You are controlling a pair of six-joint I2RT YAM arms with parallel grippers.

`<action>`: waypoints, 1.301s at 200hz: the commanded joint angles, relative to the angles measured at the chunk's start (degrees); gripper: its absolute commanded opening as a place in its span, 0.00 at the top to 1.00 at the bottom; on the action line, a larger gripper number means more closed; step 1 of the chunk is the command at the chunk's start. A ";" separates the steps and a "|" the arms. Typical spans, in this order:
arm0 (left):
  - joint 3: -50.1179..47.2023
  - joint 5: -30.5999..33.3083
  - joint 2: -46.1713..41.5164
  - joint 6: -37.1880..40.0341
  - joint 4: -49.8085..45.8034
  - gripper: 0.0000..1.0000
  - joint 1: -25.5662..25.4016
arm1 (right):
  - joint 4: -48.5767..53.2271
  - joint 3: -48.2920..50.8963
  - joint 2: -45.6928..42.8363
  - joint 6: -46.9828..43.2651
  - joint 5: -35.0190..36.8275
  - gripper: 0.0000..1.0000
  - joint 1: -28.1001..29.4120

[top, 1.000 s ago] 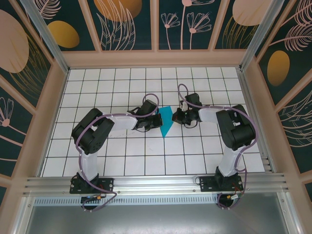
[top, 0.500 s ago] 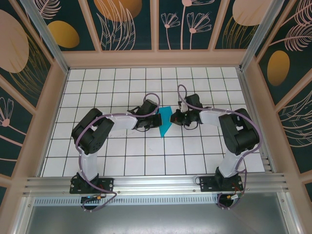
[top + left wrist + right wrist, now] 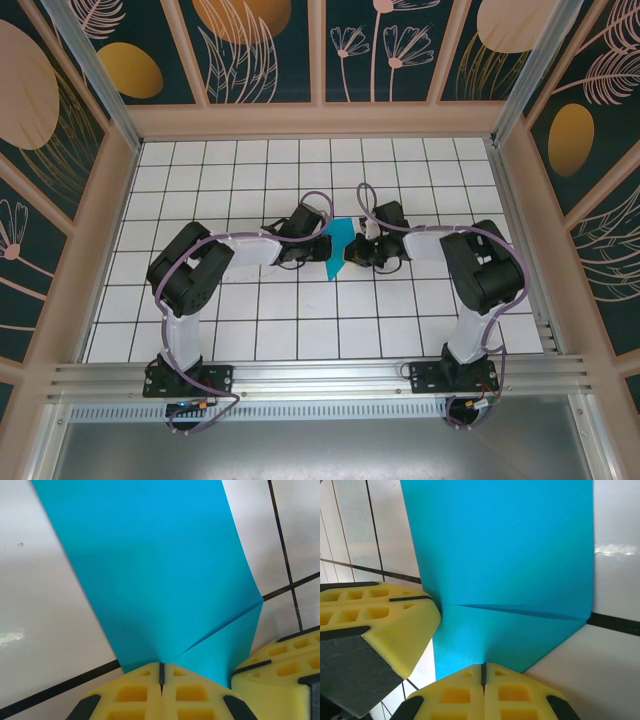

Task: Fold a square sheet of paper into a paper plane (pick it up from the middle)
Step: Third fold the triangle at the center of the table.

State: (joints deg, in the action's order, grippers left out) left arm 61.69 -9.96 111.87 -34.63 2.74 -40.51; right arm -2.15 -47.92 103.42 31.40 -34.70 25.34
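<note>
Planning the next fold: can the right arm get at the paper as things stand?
Likely yes: the right gripper, shut, rests its tips on the paper at its edge; the left gripper sits across the paper from it, not in between.

Paper [image 3: 338, 250]: teal, folded narrow, sits between the two claws. Its pointed end runs past both claws toward the arm bases, and its broader end runs past them on the far side.

Left claw [image 3: 322, 250]: closed, against the paper's left edge.

Right claw [image 3: 351, 252]: closed, against the paper's right edge, straight across from the left claw. The claws are near each other, with nothing but the paper strip between them.

Cannot tell whether the paper lies flat or is lifted off the table [image 3: 200, 310].

Left arm [image 3: 190, 270], right arm [image 3: 482, 262]: both bent at the elbow, forearms stretched inward low over the white grid.
</note>
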 commanded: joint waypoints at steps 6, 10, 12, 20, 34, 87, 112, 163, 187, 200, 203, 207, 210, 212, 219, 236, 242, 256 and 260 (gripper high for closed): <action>-0.14 2.87 -1.25 0.15 -2.62 0.97 0.79 | -0.78 0.63 1.33 1.62 1.24 0.98 0.32; -0.34 3.06 -2.04 -0.40 -2.45 0.96 0.79 | -0.60 0.63 1.30 1.80 1.49 0.98 0.40; -0.50 3.33 -2.48 -0.80 -2.32 0.96 0.79 | -0.60 0.68 1.32 1.82 1.55 0.98 0.43; -1.51 4.39 -4.41 -2.62 -0.95 0.94 0.79 | -0.35 0.87 1.25 2.15 1.90 0.98 0.45; -3.63 3.82 -7.59 -5.76 2.47 0.90 0.79 | 0.06 0.97 1.16 2.72 2.91 0.98 0.74; -14.22 -5.11 -13.08 -18.50 15.91 0.88 0.59 | 1.44 0.39 1.23 5.05 5.56 0.98 2.42; -16.89 -9.20 -12.35 -22.51 19.49 0.90 -0.39 | 1.40 0.17 1.28 5.86 5.85 0.98 2.87; -16.46 -12.34 -8.69 -23.81 20.20 0.95 -1.49 | 2.05 -0.47 1.38 6.20 6.13 0.97 3.23; -15.23 -12.46 -6.63 -23.55 18.72 0.95 -1.71 | 2.15 -0.48 1.41 6.22 6.22 0.97 3.31; -14.94 -12.63 -5.84 -23.63 18.32 0.95 -1.87 | 2.20 -0.51 1.40 6.13 6.29 0.97 3.32; -14.91 -12.63 -5.68 -23.64 18.28 0.95 -1.92 | 2.25 -0.51 1.44 6.13 6.31 0.97 3.31; -14.82 -12.63 -5.49 -23.68 18.10 0.95 -1.94 | 2.28 -0.51 1.44 6.13 6.31 0.97 3.31; -14.84 -12.71 -5.38 -23.78 17.91 0.95 -1.94 | 2.38 -0.51 1.50 6.12 6.38 0.97 3.31; -14.80 -12.72 -5.41 -23.67 17.80 0.95 -2.01 | 2.38 -0.51 1.48 6.13 6.39 0.97 3.33; -14.97 -12.56 -5.22 -23.73 17.26 0.95 -2.03 | 2.47 -0.43 1.45 6.07 6.46 0.97 3.33; -15.84 -12.76 -5.22 -23.43 15.99 0.95 -2.41 | 2.97 -0.48 1.51 5.91 6.86 0.97 3.32; -16.06 -12.73 -5.18 -23.12 14.91 0.95 -2.42 | 3.11 -0.45 1.42 5.87 7.00 0.97 3.33; -16.53 -12.21 -5.22 -21.84 12.21 0.95 -2.39 | 3.68 -0.51 1.43 5.70 7.57 0.97 3.31; -16.72 -11.96 -5.26 -21.49 11.43 0.95 -2.43 | 3.85 -0.58 1.42 5.69 7.76 0.97 3.31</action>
State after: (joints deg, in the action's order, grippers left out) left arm 45.32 -21.47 106.08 -57.32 20.21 -42.24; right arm -3.01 -48.45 103.66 36.82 -30.61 27.88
